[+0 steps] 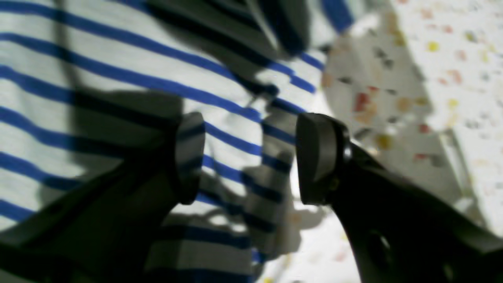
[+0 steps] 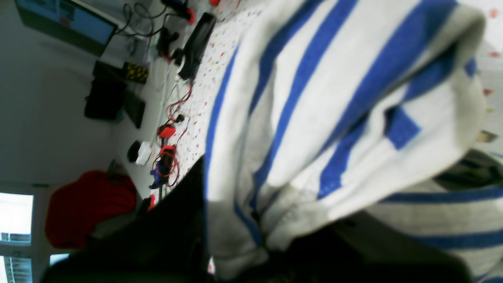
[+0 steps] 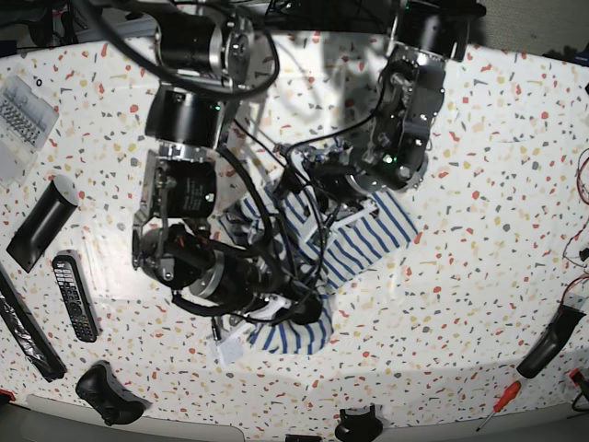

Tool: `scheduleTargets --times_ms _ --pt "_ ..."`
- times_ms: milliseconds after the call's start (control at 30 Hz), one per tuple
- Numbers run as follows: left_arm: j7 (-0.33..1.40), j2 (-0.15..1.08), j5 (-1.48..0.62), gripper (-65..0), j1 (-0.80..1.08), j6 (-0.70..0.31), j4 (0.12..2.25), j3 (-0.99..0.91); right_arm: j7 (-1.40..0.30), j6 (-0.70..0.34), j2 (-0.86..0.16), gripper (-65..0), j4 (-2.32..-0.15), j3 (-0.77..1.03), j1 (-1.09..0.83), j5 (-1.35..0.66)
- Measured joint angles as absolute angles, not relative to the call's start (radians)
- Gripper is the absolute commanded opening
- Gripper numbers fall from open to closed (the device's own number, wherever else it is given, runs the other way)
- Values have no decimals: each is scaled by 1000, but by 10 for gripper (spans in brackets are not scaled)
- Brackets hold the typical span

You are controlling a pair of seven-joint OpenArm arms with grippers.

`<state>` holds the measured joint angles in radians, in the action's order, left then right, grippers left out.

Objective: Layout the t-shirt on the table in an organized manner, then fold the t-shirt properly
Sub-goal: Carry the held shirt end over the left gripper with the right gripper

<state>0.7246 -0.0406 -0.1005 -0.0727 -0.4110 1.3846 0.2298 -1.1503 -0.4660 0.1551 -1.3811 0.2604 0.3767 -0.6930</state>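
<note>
While the t-shirt point(image 3: 354, 241) is lying bunched near the middle of the table point(image 3: 479, 304), both arms are crowding over it and hiding much of the cloth in the base view.

Position: the garment is resting as a crumpled band between the 2 arms, not spread flat. Its visible long axis is running diagonally in the base view, from a lower end beside the right arm up toward a broader striped part under the left arm. Which end is collar and which is hem cannot be told; the neck and sleeves are hidden.

Right claw point(image 2: 251, 251): it is sitting at the lower end of the band, and the right wrist view is showing a thick wad of striped cloth rising straight out of it. It is judged to be clamped on the t-shirt, though the tips themselves are hidden by the fabric.

Left claw point(image 1: 251, 157): its jaws are standing apart with nothing between them, poised over a rumpled edge of the shirt where cloth is meeting bare table.

Judgement: the free edge is lying directly ahead of and below the left claw, making that arm the nearer one for the next grasp; pulling apart along the diagonal axis would likely stretch the garment out.
</note>
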Motion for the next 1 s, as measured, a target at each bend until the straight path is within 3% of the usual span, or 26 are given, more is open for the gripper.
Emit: scheduleTargets --times_ms 367,500,1000 --pt "704 -39 -77 -311 -70 -392 1385 228 -1150 -417 152 -650 -1381 20 366 -628" --pt "783 -39 -172 -311 -70 -385 1398 228 -1150 -416 149 -650 -1381 15 368 -627" --pt "1050 -39 -137 -311 -69 -385 1636 228 -1151 -414 150 -650 -1381 15 418 -627"
